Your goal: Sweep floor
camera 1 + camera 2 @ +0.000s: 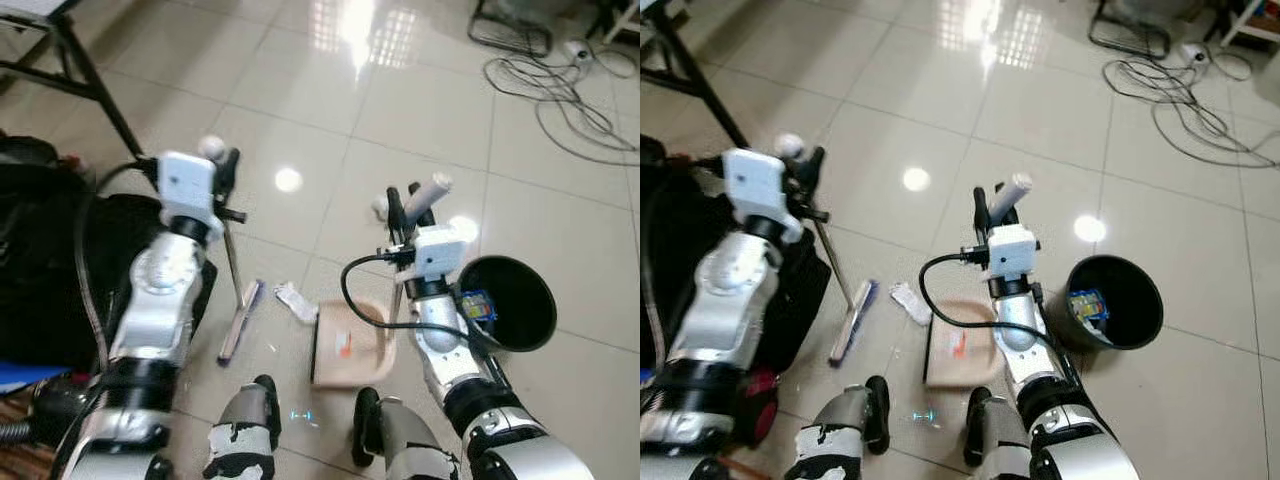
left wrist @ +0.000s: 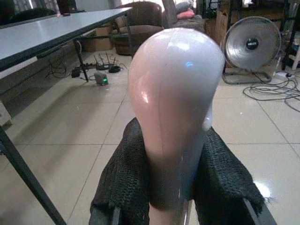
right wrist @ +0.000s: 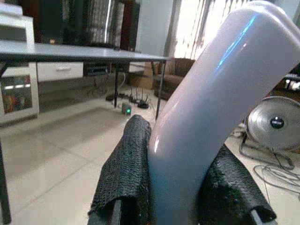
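Observation:
My left gripper (image 1: 222, 160) is shut on the rounded pale top of a small broom's handle (image 2: 176, 93). Its thin rod slants down to the brush head (image 1: 241, 320), which rests on the tiles. A crumpled white scrap (image 1: 295, 301) lies between the brush head and the beige dustpan (image 1: 350, 345), which sits flat on the floor just ahead of my feet. My right gripper (image 1: 405, 205) is shut on the dustpan's upright white handle (image 3: 206, 108). In both wrist views the black fingers (image 3: 129, 173) press against the handle on either side.
A round black bin (image 1: 510, 300) holding some rubbish stands right of the dustpan. A black bag (image 1: 40, 260) and a table leg (image 1: 90, 70) crowd the left. Loose cables (image 1: 560, 90) lie at the far right. A floor fan (image 2: 252, 43) stands further off.

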You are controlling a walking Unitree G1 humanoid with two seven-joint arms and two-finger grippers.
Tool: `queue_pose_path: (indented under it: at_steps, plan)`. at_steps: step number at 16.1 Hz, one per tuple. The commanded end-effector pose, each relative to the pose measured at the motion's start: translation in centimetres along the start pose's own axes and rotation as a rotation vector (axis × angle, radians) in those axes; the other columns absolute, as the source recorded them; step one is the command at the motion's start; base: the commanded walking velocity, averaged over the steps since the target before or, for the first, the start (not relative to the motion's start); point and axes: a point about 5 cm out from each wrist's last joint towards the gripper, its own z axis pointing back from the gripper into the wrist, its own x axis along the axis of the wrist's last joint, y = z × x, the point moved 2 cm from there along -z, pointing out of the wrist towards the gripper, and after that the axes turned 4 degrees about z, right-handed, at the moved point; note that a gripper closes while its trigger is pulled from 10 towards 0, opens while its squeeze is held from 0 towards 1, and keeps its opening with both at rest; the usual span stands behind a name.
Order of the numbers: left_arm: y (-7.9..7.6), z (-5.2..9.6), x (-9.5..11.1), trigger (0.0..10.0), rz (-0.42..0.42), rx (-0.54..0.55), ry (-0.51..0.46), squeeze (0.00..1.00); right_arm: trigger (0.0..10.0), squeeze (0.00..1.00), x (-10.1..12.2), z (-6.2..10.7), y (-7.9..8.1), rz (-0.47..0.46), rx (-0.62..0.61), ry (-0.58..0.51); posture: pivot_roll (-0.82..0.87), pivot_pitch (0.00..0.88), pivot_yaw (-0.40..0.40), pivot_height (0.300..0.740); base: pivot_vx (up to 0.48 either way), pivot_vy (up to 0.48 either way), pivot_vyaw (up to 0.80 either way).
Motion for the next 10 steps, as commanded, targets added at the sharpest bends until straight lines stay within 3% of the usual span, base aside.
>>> queue_pose_path:
  at_steps: [1,3,6,7,10]
  plan:
    - [-0.5,-0.6,0.4,10.0,-0.014,0.001,-0.047,0.0,10.0,0.0,-0.4,0.5,-0.1,0.013,-0.002,0.021,0.23,0.252,-0.024,0.74,0.0,0.0,0.0]
    - [-0.6,-1.9,0.8,10.0,-0.011,0.019,-0.082,0.0,10.0,0.0,-0.5,0.8,-0.5,0.029,-0.021,0.023,0.24,0.301,-0.006,0.74,0.0,0.0,0.0]
    - [-0.8,-2.7,1.4,10.0,0.001,0.017,-0.11,0.0,10.0,0.0,-0.5,0.9,-0.7,0.037,-0.033,0.019,0.23,0.341,0.019,0.74,0.0,0.0,0.0]
    - [-1.5,-3.9,1.4,10.0,-0.011,0.003,-0.109,0.0,10.0,0.0,-0.6,1.0,-1.0,0.051,-0.047,0.027,0.23,0.374,0.035,0.74,0.0,0.0,0.0]
    - [-4.2,-4.7,0.6,10.0,0.006,-0.084,-0.082,0.0,10.0,0.0,-0.7,1.0,-1.4,0.075,-0.068,0.033,0.24,0.399,0.053,0.74,0.0,0.0,0.0]
